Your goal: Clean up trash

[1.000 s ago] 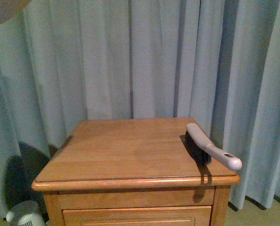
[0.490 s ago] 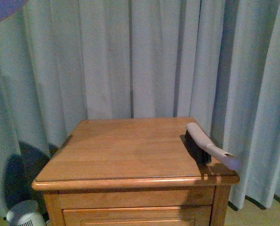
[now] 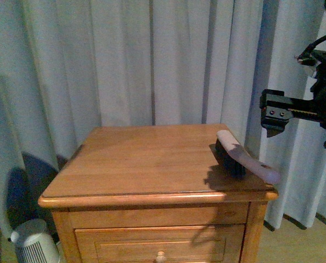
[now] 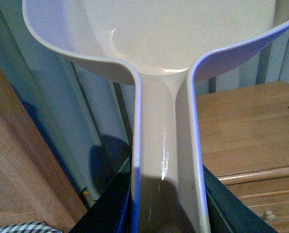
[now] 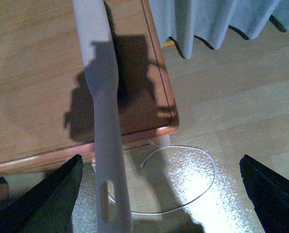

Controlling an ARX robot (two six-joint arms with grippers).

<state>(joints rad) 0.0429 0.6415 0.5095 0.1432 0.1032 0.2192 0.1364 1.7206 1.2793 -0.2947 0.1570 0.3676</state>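
1. Right pincer (image 3: 273, 115), absent a second ago, now hangs spread wide above the hand brush (image 3: 240, 160), whose handle overhangs the edge of the surface (image 3: 146, 170). Judged: picking up the brush comes next.
2. Left pincer (image 4: 166, 213) clamps the dustpan (image 4: 178, 43) by its handle; the visible pan holds nothing.
3. Trash: no paper wad shows in any view.

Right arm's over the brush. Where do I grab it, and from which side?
Grip the brush by its pale handle, on the narrow stretch overhanging the table's front edge. Come down from above with the open right gripper, jaws across the handle's width: that stretch hangs free, while the bristle end sits on the wood. The left gripper holds the dustpan.
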